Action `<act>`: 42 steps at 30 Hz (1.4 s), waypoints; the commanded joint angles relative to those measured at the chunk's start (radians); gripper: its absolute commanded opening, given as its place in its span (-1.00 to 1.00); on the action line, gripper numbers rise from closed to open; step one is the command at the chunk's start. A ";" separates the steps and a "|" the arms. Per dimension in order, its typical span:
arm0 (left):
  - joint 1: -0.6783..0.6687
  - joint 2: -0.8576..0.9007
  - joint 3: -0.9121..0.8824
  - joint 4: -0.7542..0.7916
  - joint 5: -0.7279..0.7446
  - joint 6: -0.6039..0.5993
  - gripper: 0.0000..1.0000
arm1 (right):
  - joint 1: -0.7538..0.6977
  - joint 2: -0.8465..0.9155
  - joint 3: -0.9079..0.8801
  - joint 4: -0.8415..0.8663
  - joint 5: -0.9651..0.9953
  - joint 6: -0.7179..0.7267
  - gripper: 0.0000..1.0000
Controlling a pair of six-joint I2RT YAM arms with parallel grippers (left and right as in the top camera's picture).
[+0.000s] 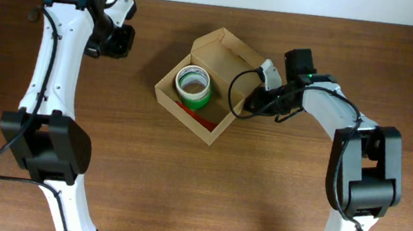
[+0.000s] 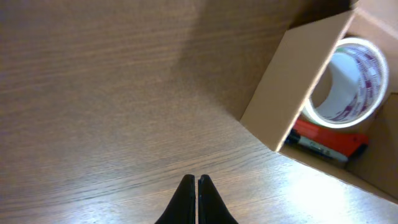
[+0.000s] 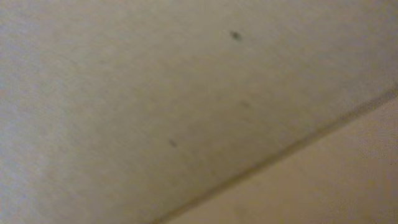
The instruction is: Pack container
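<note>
The container [image 1: 182, 116] is a tan cardboard box at the table's middle, its flap lid [image 1: 230, 51] raised at the far right side. Inside lie a tape roll [image 1: 202, 96] with a green edge and a red-and-black object [image 1: 200, 119]. The left wrist view shows the box wall [image 2: 286, 93], the roll [image 2: 368, 62] and the red object [image 2: 326, 138]. My left gripper [image 1: 119, 40] [image 2: 196, 181] is shut and empty, over bare table left of the box. My right gripper [image 1: 256, 100] is against the box's right side; its wrist view shows only blurred cardboard [image 3: 186, 93], the fingers hidden.
The brown wooden table [image 1: 108, 143] surrounds the box. A black cable [image 1: 236, 84] loops from the right arm over the box's right edge.
</note>
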 commanded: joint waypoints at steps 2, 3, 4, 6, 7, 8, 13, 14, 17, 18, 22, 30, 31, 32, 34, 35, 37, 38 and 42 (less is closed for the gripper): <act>-0.003 0.019 -0.076 0.039 -0.007 -0.013 -0.94 | -0.061 -0.009 0.039 -0.042 0.028 -0.018 -0.92; -0.006 0.019 -0.097 0.056 -0.006 -0.013 -0.94 | -0.084 -0.009 0.052 -0.059 0.028 -0.014 -0.92; -0.009 0.019 -0.109 0.065 -0.006 -0.013 -0.94 | -0.095 -0.009 0.060 -0.066 0.028 -0.009 -0.92; -0.019 0.021 -0.140 0.093 -0.007 -0.013 -0.94 | -0.126 -0.009 0.081 -0.086 0.027 -0.009 -0.92; -0.026 0.021 -0.153 0.107 -0.006 -0.013 -0.94 | -0.135 -0.009 0.089 -0.093 0.027 -0.009 -0.93; -0.033 0.021 -0.168 0.123 -0.007 -0.013 -0.94 | -0.144 -0.009 0.097 -0.101 0.027 -0.009 -0.93; -0.067 0.023 -0.225 0.178 -0.008 -0.013 -0.94 | -0.132 -0.009 0.099 -0.100 0.027 0.008 -0.92; -0.072 0.024 -0.235 0.186 -0.008 -0.013 -0.94 | -0.124 -0.009 0.099 -0.086 0.027 0.021 -0.93; -0.078 0.024 -0.253 0.192 -0.008 -0.013 -0.94 | -0.093 -0.009 0.099 -0.007 0.021 0.090 -0.92; -0.078 0.024 -0.258 0.192 -0.008 -0.013 -0.94 | -0.084 -0.009 0.099 0.023 0.019 0.110 -0.92; -0.078 0.024 -0.259 0.190 -0.012 -0.013 -0.94 | -0.037 -0.009 0.099 0.185 0.020 0.192 -0.93; -0.078 0.024 -0.259 0.188 -0.020 -0.013 -0.94 | -0.022 -0.009 0.099 0.291 0.019 0.254 -0.92; -0.078 0.024 -0.259 0.192 -0.020 -0.013 -0.94 | -0.023 -0.009 0.099 0.291 0.018 0.254 -0.92; -0.078 0.024 -0.259 0.197 -0.019 -0.013 -0.94 | -0.023 -0.009 0.099 0.290 0.013 0.254 -0.93; -0.078 0.024 -0.259 0.217 -0.019 -0.017 -0.94 | -0.025 -0.009 0.099 0.290 -0.009 0.254 -0.92; -0.078 0.024 -0.259 0.230 -0.019 -0.018 -0.93 | -0.025 -0.009 0.099 0.288 -0.020 0.254 -0.92; -0.076 0.028 -0.259 0.270 -0.024 -0.035 -0.93 | -0.026 -0.009 0.100 0.285 -0.026 0.254 -0.92; -0.076 0.032 -0.259 0.281 -0.028 -0.039 -0.93 | -0.026 -0.009 0.100 0.280 -0.026 0.254 -0.92; -0.074 0.077 -0.259 0.275 -0.029 -0.043 -0.93 | -0.026 -0.009 0.100 0.233 -0.030 0.253 -0.93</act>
